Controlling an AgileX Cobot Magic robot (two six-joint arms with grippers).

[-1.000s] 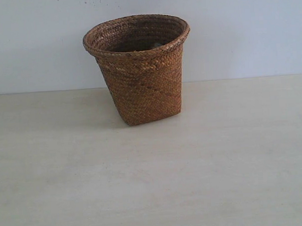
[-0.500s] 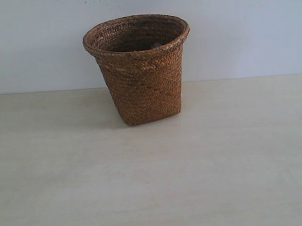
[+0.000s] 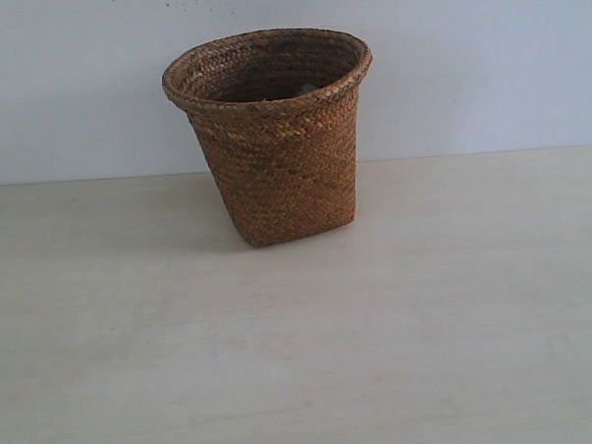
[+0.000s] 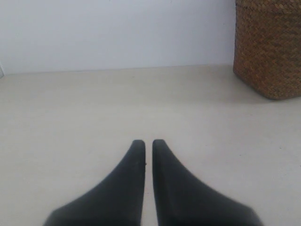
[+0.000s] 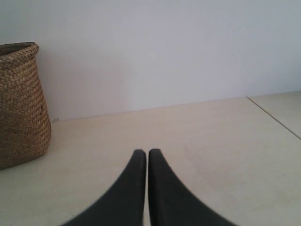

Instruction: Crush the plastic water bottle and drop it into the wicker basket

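The brown wicker basket (image 3: 278,144) stands upright at the back of the pale table, near the wall. A small pale glint just inside its far rim is too small to name; the plastic water bottle cannot be made out in any view. Neither arm shows in the exterior view. In the left wrist view my left gripper (image 4: 148,142) is shut with nothing between its black fingers, and the basket (image 4: 270,47) stands well ahead and off to one side. My right gripper (image 5: 147,152) is also shut and empty, the basket (image 5: 21,103) ahead and off to its other side.
The pale wooden table (image 3: 302,359) runs to a plain white wall (image 3: 486,66) behind the basket. A seam between tabletop panels (image 5: 275,117) shows in the right wrist view.
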